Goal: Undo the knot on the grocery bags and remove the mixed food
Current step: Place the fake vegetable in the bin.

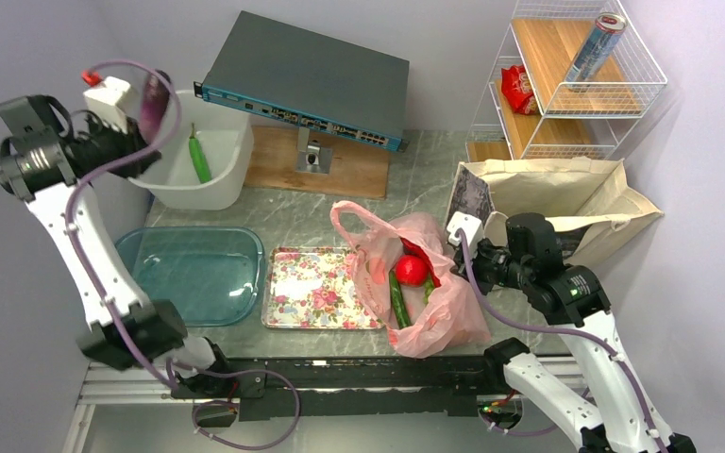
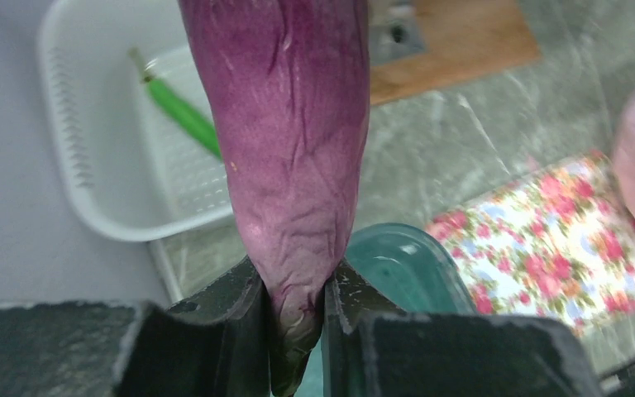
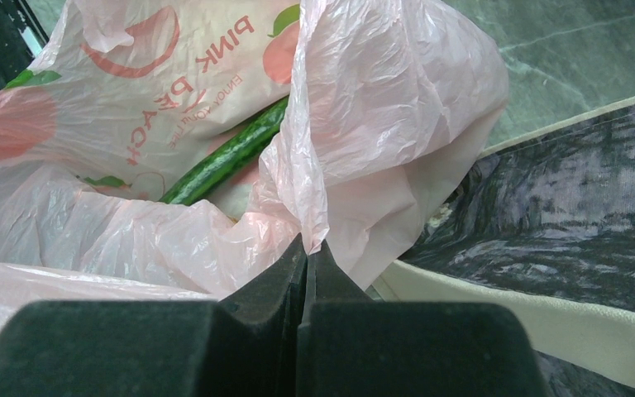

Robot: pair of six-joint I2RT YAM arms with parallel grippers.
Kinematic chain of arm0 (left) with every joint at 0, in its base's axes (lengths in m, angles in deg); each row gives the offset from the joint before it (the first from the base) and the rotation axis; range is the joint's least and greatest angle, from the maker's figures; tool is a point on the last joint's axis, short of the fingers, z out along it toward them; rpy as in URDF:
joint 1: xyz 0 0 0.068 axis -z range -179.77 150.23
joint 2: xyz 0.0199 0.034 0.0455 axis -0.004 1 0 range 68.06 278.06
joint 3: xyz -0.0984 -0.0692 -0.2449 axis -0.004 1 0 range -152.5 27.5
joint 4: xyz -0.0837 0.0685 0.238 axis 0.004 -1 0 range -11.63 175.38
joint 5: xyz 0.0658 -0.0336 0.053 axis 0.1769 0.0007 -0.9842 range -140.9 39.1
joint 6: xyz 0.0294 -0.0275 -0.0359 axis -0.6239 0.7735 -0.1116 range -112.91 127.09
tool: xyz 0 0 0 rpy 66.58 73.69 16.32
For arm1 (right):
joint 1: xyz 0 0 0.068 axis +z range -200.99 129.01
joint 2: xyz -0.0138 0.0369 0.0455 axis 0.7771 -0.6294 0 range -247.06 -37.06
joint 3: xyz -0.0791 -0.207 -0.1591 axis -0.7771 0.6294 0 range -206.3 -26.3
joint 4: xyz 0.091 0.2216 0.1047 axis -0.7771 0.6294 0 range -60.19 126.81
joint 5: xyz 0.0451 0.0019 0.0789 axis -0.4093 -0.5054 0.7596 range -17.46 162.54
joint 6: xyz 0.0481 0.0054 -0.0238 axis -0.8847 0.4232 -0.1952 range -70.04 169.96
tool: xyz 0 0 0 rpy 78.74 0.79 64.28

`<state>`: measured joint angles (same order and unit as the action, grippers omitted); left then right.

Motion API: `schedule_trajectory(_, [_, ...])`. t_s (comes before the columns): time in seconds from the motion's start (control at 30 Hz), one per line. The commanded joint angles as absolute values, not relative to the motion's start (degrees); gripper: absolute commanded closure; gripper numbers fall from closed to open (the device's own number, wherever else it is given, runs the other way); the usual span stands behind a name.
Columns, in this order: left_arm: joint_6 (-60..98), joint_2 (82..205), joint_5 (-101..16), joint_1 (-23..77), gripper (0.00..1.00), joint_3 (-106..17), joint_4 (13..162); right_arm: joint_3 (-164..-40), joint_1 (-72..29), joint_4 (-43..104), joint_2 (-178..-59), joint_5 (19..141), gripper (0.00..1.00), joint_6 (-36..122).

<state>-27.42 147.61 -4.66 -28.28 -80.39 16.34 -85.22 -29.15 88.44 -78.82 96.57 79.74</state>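
Observation:
My left gripper is raised over the white basin and shut on the stem end of a wrinkled purple eggplant, which fills the left wrist view between the fingers. The thin pink bag lies open mid-table with a round red food and a long green cucumber inside. My right gripper is shut on the bag's right edge. The knot is out of view. The beige tote lies behind the right gripper.
A green pepper lies in the basin. A teal tray and a floral tray sit near the front. A network switch stands at the back; a wire shelf holds a can and a red packet.

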Motion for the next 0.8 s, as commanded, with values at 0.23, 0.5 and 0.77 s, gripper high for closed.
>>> schedule_trajectory(0.23, [-14.51, 183.69, -17.1, -29.46, 0.96, -106.5, 25.82, -90.26, -29.08, 88.82, -82.76, 95.28, 1.0, 78.13])
schedule_trajectory(0.5, [-14.38, 193.05, -24.54, -24.21, 0.81, -106.16, 34.34, -92.68, -29.14, 90.54, -85.18, 93.38, 1.0, 78.33])
schedule_trajectory(0.77, [-14.07, 186.96, -26.05, -24.86, 0.01, -100.84, 40.93, -92.24, -29.12, 89.58, -84.94, 92.3, 1.0, 77.14])
